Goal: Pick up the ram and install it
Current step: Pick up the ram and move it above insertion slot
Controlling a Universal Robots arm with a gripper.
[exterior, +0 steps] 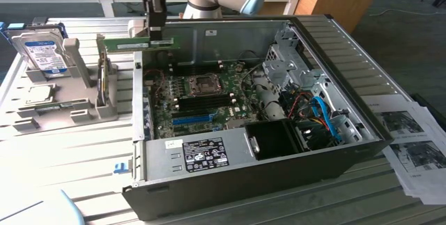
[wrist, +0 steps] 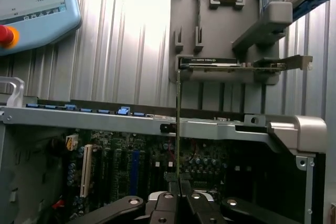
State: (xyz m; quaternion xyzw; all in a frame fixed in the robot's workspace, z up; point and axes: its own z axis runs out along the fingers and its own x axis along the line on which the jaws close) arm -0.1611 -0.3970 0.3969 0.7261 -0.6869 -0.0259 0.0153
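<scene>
The ram (exterior: 125, 45) is a thin green stick held level in the air, over the rear corner of the open computer case (exterior: 244, 162) on the exterior view's left. My gripper (exterior: 156, 39) is shut on its top edge from above. In the wrist view the ram (wrist: 178, 124) appears edge-on as a thin line rising from my gripper (wrist: 179, 199), with the motherboard (wrist: 136, 161) beneath it. The dark memory slots (exterior: 203, 102) lie on the motherboard (exterior: 209, 92) inside the case, well below the ram.
A grey parts holder (exterior: 66, 107) on the exterior view's left carries a hard drive (exterior: 40, 52), a processor (exterior: 38, 93) and an upright card (exterior: 103, 81). A bright-blue slot (exterior: 191, 119) sits on the board. Papers (exterior: 411, 141) lie on the exterior view's right. A teach pendant (wrist: 31, 9) rests on the table.
</scene>
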